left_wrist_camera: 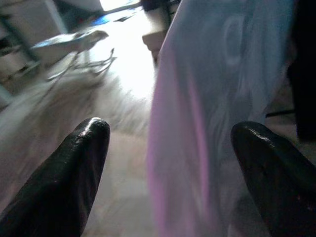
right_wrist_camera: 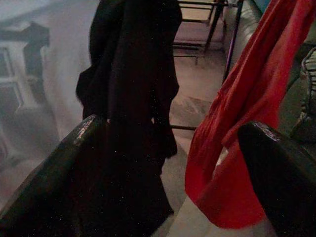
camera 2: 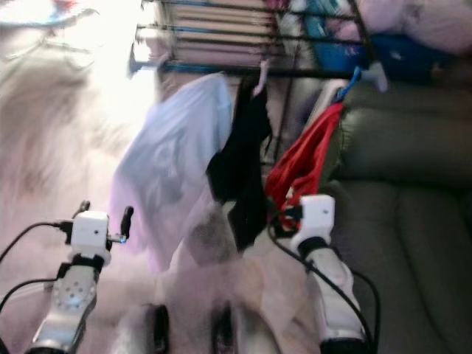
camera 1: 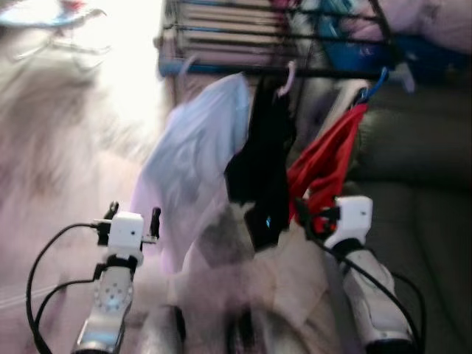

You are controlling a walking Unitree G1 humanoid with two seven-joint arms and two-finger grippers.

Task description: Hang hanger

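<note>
A black-barred drying rack [camera 1: 295,44] stands ahead, with three garments hanging from its front rail. A pale blue shirt [camera 1: 199,155] hangs leftmost. Beside it a black garment [camera 1: 264,162] hangs from a pink hanger hook [camera 1: 287,77]. A red garment [camera 1: 324,166] hangs from a blue hanger [camera 1: 372,85]. My left gripper [camera 1: 133,215] is open and holds nothing, low and just left of the pale shirt [left_wrist_camera: 222,98]. My right gripper [camera 1: 310,215] is open too, at the red garment's lower end, facing the black garment [right_wrist_camera: 133,84] and red garment [right_wrist_camera: 242,123]. The views are blurred.
A dark sofa [camera 1: 420,192] fills the right side, with piled laundry [camera 1: 435,22] on its back. Beige floor shows low between my arms. A small wire-legged seat [left_wrist_camera: 74,39] stands far left on the pale floor [camera 1: 59,147].
</note>
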